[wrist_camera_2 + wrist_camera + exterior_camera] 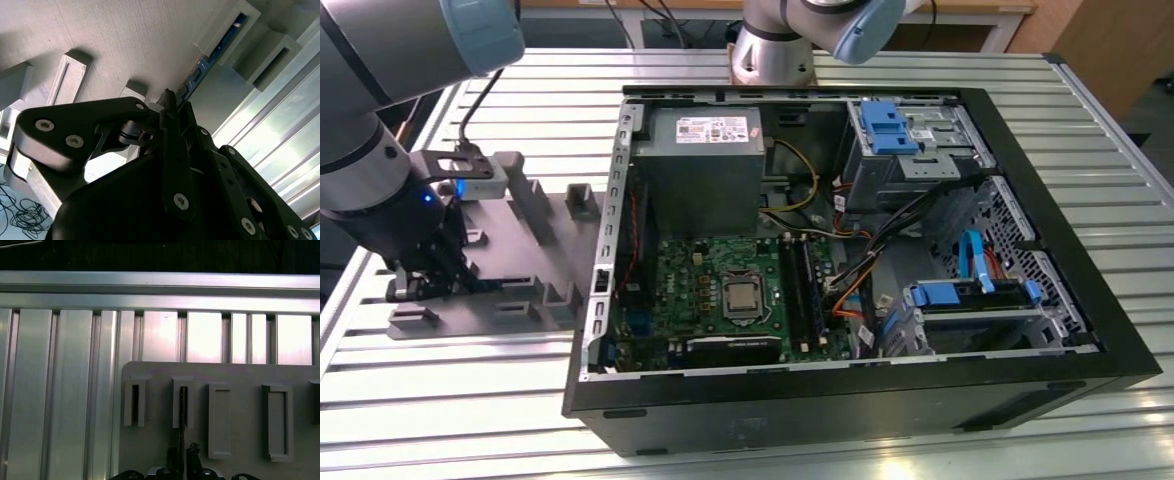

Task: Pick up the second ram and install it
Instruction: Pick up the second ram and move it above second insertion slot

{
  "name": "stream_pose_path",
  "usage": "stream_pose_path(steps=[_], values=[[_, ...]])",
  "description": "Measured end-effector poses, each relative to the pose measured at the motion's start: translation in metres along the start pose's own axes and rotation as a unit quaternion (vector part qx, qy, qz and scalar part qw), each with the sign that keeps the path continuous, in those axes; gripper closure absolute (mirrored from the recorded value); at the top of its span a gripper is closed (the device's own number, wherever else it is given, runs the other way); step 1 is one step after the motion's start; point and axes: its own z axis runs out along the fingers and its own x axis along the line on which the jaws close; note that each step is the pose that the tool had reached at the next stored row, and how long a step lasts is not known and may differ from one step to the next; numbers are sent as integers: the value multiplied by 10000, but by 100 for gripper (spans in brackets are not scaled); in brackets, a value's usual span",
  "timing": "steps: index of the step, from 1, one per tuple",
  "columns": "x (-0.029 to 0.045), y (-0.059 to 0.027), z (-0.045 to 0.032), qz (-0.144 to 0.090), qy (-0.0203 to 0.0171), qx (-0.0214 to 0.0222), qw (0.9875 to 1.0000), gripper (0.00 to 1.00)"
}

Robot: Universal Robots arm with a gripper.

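Observation:
The second ram (216, 49) is a slim blue-green stick standing on edge in a slot block of the grey tray (125, 45). In the first wrist view the second ram (183, 407) shows edge-on as a thin dark line in a slot of the grey tray (240, 372). My gripper (171, 102) is down over the stick, its black fingers (168, 107) closed against both faces. In the exterior view my gripper (434, 272) sits low over the near-left part of the tray (534, 290), at the exterior view's left.
An open computer case (1067, 300) lies to the exterior view's right of the tray, with a green motherboard (674, 290), long memory slots (803, 290), a grey power supply (700, 165) and blue drive brackets (887, 125). Everything rests on a slatted aluminium table (60, 390).

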Motion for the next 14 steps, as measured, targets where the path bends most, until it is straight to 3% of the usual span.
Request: stream_pose_path(steps=[2,3,14], values=[[0,0,0,0,0,0,10000,80],[0,0,0,0,0,0,10000,86],[0,0,1,4,0,0,10000,86]])
